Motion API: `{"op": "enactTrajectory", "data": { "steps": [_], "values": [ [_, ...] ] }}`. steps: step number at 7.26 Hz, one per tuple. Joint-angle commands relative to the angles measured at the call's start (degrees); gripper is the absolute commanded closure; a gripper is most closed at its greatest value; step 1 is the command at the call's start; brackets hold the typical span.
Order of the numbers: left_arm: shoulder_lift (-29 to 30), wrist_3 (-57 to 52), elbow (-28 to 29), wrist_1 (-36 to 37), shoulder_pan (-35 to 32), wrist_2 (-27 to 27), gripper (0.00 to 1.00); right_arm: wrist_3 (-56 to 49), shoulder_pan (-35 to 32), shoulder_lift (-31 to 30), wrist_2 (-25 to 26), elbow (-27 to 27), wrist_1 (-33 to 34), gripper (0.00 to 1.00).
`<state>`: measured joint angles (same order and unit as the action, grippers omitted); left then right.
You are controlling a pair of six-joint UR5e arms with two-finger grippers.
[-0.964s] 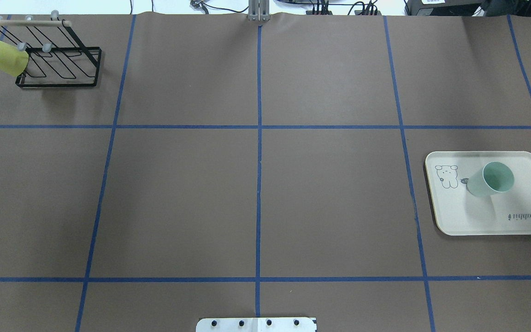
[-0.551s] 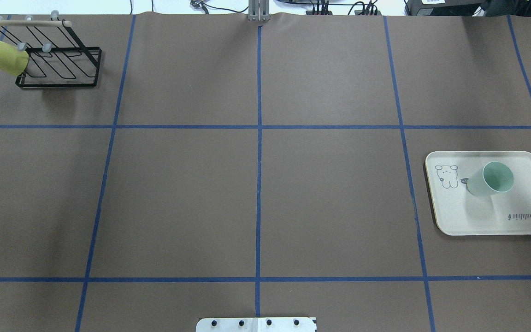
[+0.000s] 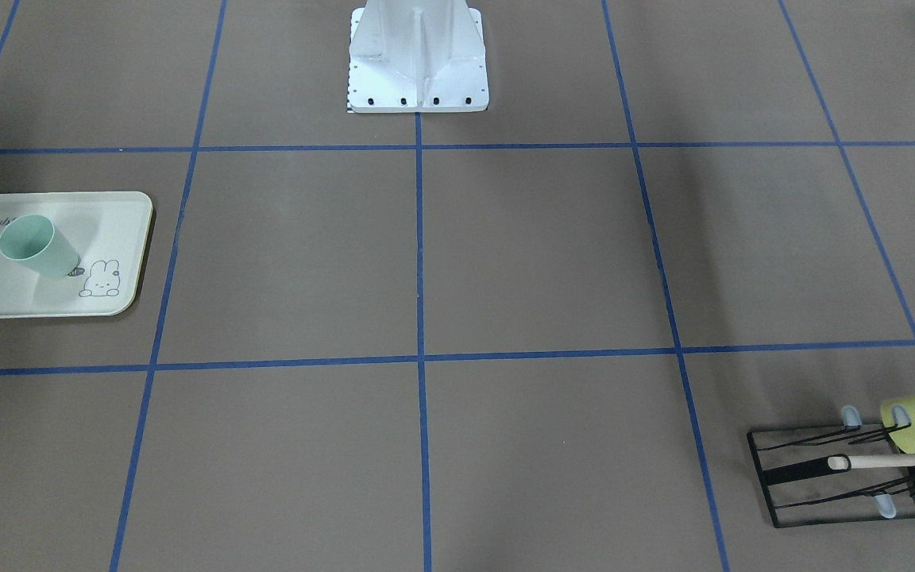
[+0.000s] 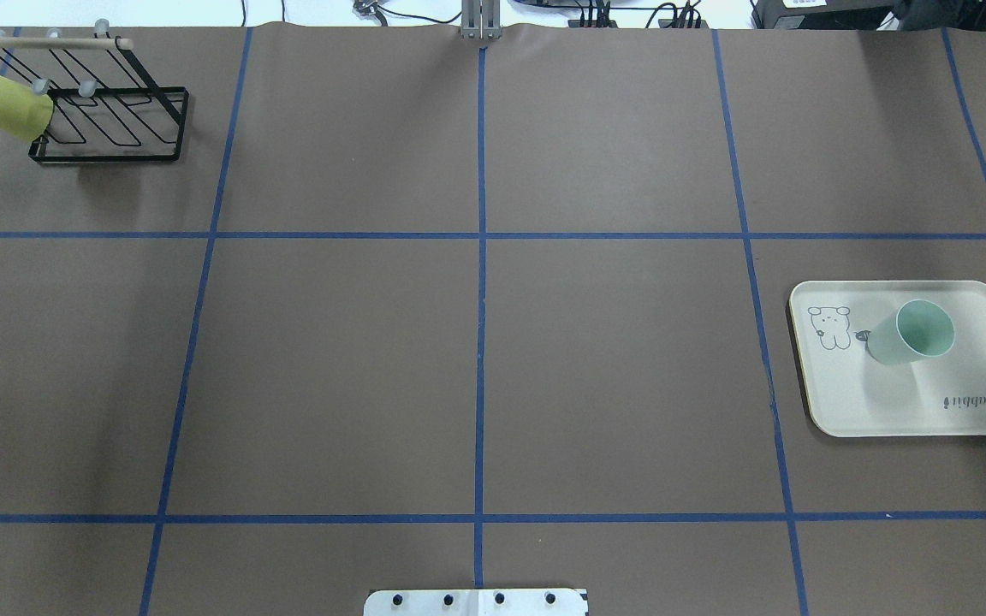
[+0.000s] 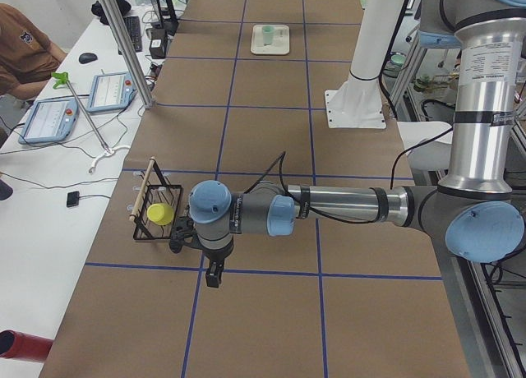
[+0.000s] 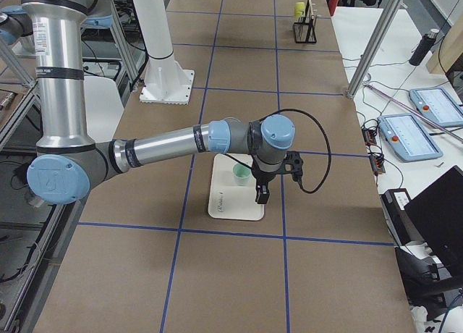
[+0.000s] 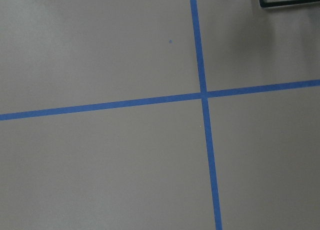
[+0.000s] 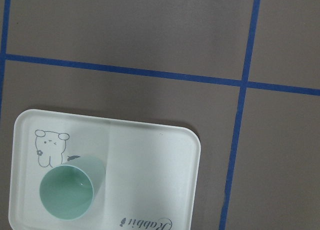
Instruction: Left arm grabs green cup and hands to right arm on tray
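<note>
Brown paper covers the table (image 4: 476,359), ruled into squares by blue tape lines (image 4: 481,257). A white bench with teach pendants (image 5: 111,90) runs along the operators' side, and a person's sleeve (image 5: 20,45) shows at its far end. The white robot base plate (image 3: 418,79) is bolted at the table's near middle edge.

Left side: black wire rack (image 4: 108,128) with a yellow-green cup (image 4: 3,104) hung tilted on one prong. The left arm (image 5: 345,207) reaches out level. The left gripper (image 5: 214,275) points down with the rack just beside its jaws. Its wrist camera catches only a corner of the rack. Jaw opening: cannot tell.

Right side: cream tray (image 4: 912,411) lying flat. The green cup (image 4: 911,334) stands upright on it, mouth up, between the bunny drawing (image 4: 829,327) and the "Rabbit" script. The cup is pale mint, smooth, handleless, slightly tapered and empty inside. The right arm (image 6: 173,143) extends over the tray. The right gripper (image 6: 262,192) points down, with the cup below and just to the robot side of its jaws. Nothing held, as far as seen; jaw opening: cannot tell.
</note>
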<state>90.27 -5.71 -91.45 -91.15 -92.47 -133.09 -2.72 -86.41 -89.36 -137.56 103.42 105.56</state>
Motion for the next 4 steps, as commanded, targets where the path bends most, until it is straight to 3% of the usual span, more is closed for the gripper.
{"op": "enactTrajectory", "data": {
  "steps": [1, 4],
  "values": [
    [0.1, 0.1, 0.0, 0.0, 0.0, 0.0, 0.00, -0.1, -1.8, -0.2, -0.5, -3.5, -3.4, 0.00],
    [0.2, 0.1, 0.0, -0.1, 0.0, 0.0, 0.00, -2.7, -5.2, -0.1, -3.0, -10.3, -8.4, 0.00]
  ]
}}
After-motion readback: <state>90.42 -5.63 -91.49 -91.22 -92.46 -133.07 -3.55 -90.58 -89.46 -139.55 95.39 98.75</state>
